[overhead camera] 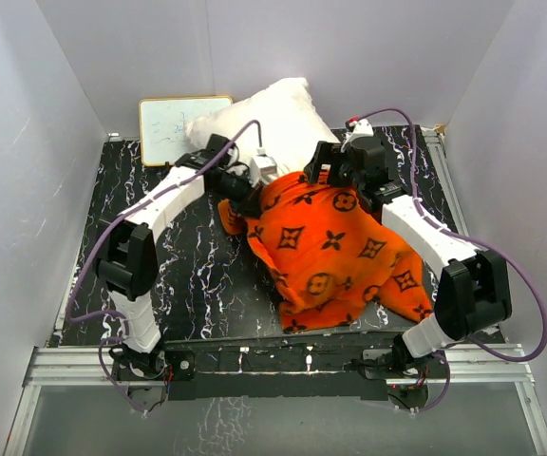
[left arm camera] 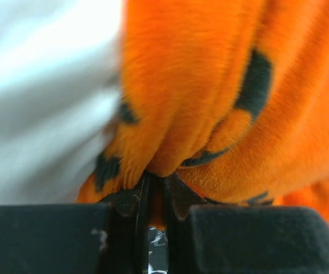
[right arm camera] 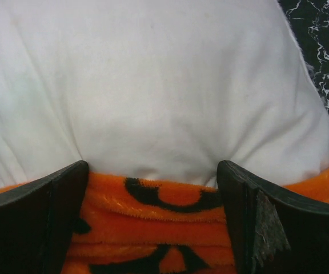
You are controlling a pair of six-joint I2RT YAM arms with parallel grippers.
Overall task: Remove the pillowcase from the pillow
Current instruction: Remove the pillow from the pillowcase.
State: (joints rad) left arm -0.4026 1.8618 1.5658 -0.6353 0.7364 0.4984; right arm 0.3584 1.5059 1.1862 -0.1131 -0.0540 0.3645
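pillow: large plump off-white fabric pillow [overhead camera: 272, 114], at the far middle of the desk. Its far half is bare, its near half is inside the cover. It fills the top of the right wrist view [right arm camera: 153, 85].
pillowcase: bright orange plush pillowcase with dark brown flower and circle motifs [overhead camera: 335, 252], still on the pillow's near half. It lies slack and rumpled, trailing from the pillow toward the near right of the desk. The rim is bunched across the pillow's middle.
left gripper [overhead camera: 243, 188]: at the pillow's left side, on the pillowcase rim. Jaws are almost closed, nipping a gathered fold of the pillowcase [left arm camera: 210, 85]; in the left wrist view the pillow is a white blur [left arm camera: 33, 85] left of that fold.
right gripper [overhead camera: 335, 171]: at the pillow's right side, over the rim. Jaws are spread wide with nothing clamped. Their tips press into the pillow where the white fabric meets the orange edge [right arm camera: 153, 217], and the rim runs between them.
desk: black marble-look desk with white veins [overhead camera: 198, 275], showing left of the pillow and beside its right edge in the right wrist view [right arm camera: 319, 34].
whiteboard: small white framed whiteboard [overhead camera: 180, 128], propped at the back just left of the pillow. Cannot tell whether they touch.
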